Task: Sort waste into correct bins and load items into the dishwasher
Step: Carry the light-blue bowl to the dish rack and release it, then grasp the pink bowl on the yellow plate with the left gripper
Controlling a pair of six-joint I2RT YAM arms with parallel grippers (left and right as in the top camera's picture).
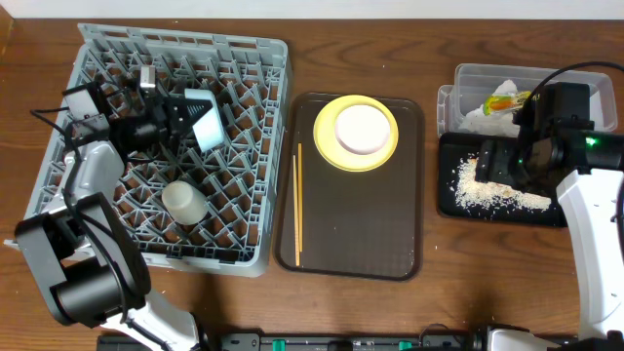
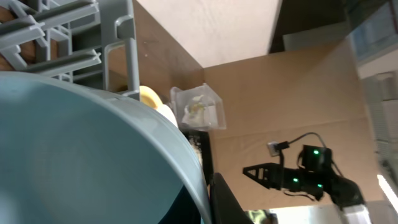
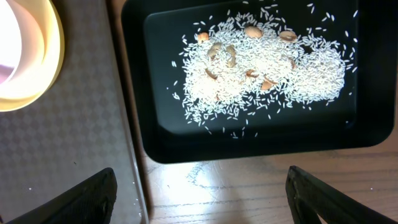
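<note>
My left gripper (image 1: 185, 117) is shut on the rim of the light blue bowl (image 1: 207, 123) and holds it on edge over the grey dish rack (image 1: 249, 156). The bowl fills the lower left of the left wrist view (image 2: 81, 155). A small white cup (image 1: 182, 202) lies in the rack. The white bowl (image 1: 363, 128) sits on the yellow plate (image 1: 336, 146) on the brown tray (image 1: 390, 234), with the chopsticks (image 1: 297, 205) beside it. My right gripper (image 3: 205, 199) is open and empty beside the black tray (image 3: 249, 146) of rice scraps (image 3: 267, 71). The clear tub (image 1: 478, 76) holds the snack wrapper (image 1: 507, 100) and tissue (image 1: 483, 119).
The black tray (image 1: 458, 207) lies at the right, in front of the clear tub. The brown tray's edge (image 3: 121, 124) runs just left of it. The right arm (image 1: 595, 214) stands near the table's right edge.
</note>
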